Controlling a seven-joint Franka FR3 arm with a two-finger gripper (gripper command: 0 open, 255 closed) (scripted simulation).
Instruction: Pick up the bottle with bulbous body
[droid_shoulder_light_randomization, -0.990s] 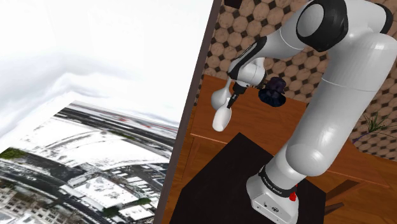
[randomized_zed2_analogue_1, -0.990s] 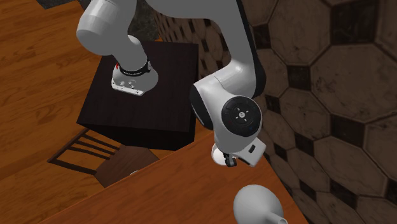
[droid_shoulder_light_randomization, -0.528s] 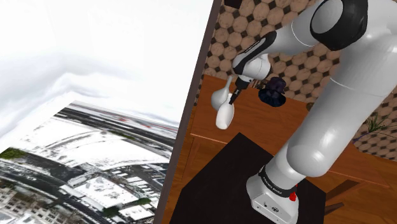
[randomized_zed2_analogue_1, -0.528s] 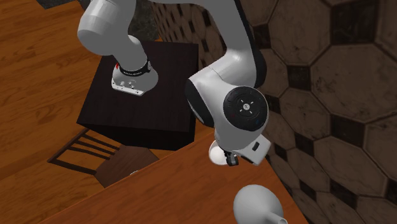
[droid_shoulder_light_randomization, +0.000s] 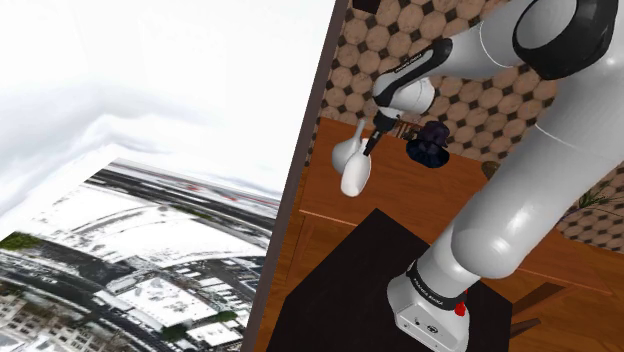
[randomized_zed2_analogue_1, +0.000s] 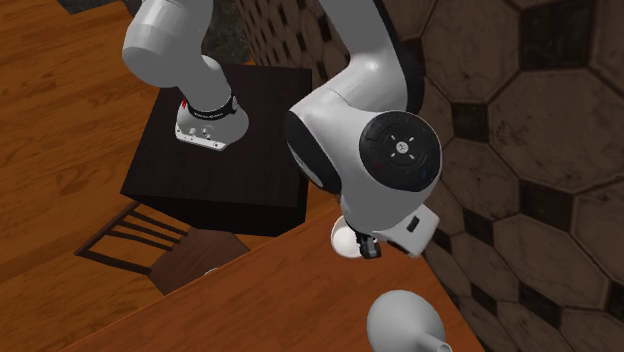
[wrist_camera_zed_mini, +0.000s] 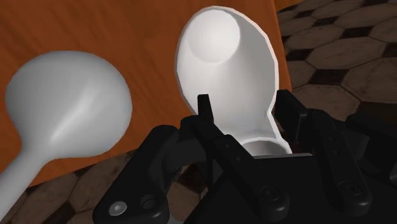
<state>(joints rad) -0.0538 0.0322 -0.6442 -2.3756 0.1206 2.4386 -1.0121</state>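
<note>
Wrist view: tool (wrist_camera_zed_mini: 243, 113) clasps a smooth, white, bulbous bottle (wrist_camera_zed_mini: 222, 63).

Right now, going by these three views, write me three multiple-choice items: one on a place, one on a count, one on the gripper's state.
1. The free bottle rests on:
A) the dark stand
B) the wooden table
C) a chair seat

2. White bulbous bottles in view:
A) one
B) two
C) four

3. The gripper is:
A) open
B) shut on nothing
C) shut on a bottle

Answers:
1. B, since wood grain lies under the free bottle in the wrist view.
2. B, since there is the held bottle and the free one beside it.
3. C, since both fingers press the held bottle's sides.
</note>
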